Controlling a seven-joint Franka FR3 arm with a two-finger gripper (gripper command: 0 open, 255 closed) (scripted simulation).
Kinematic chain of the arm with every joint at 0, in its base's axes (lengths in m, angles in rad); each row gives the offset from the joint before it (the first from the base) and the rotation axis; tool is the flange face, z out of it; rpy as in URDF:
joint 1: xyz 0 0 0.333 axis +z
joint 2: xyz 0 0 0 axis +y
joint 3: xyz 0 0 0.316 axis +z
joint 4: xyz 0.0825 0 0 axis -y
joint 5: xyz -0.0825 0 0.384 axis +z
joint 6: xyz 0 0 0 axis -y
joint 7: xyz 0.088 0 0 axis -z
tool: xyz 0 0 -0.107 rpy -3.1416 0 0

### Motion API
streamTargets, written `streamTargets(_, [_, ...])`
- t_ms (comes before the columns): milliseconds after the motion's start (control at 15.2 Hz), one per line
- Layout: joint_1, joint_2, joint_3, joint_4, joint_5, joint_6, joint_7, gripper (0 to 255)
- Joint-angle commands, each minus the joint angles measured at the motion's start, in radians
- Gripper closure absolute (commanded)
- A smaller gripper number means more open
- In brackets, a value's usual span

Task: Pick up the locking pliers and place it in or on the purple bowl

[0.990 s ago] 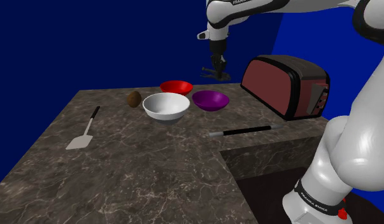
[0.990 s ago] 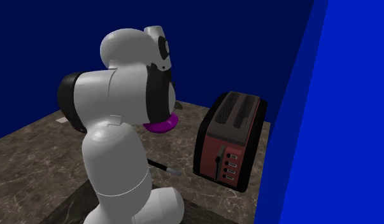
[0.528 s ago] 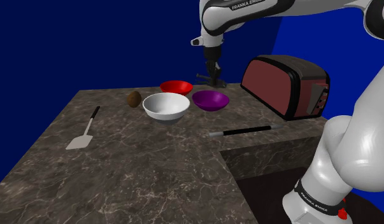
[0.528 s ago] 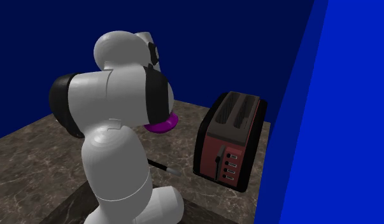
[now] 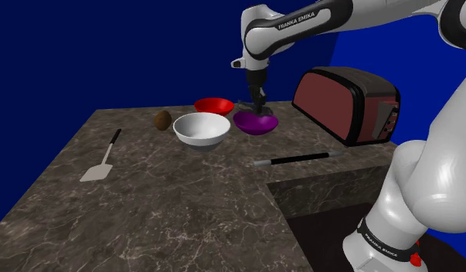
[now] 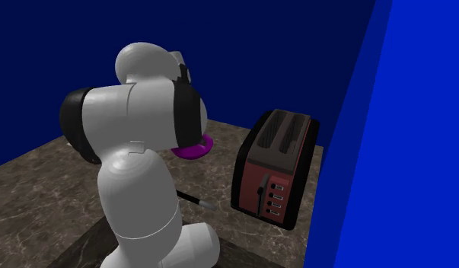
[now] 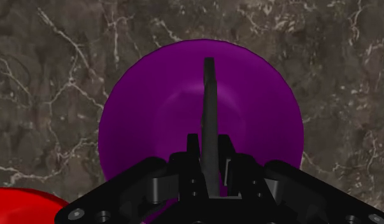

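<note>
GRIP: all-black two-finger gripper clamped on slim dark-grey locking pliers, which jut out over the glossy purple bowl | STEP: placing, judged; next calls for a short descent, then opening the fingers over the bowl's centre | POSE: white arm reaches over the counter, wrist pointing down above the bowl, near a round red bowl

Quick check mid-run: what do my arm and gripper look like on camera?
The arm is glossy white with rounded links, dark joint bands, and white FRANKA EMIKA lettering on black strips. A small red part sits near its base. The gripper is all black, blocky, with two fingers.
</note>
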Motion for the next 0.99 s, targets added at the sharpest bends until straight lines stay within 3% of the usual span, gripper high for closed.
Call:
streamTargets(0, [-0.001, 0.007, -0.002, -0.021, 0.000, 0.028, 0.001, 255])
streamTargets(528, [-0.001, 0.008, -0.002, -0.026, 0.000, 0.034, 0.002, 255])
streamTargets(594, [-0.001, 0.008, -0.002, -0.026, 0.000, 0.034, 0.002, 0])
streamTargets(924, [-0.001, 0.008, -0.002, -0.026, 0.000, 0.034, 0.002, 0])
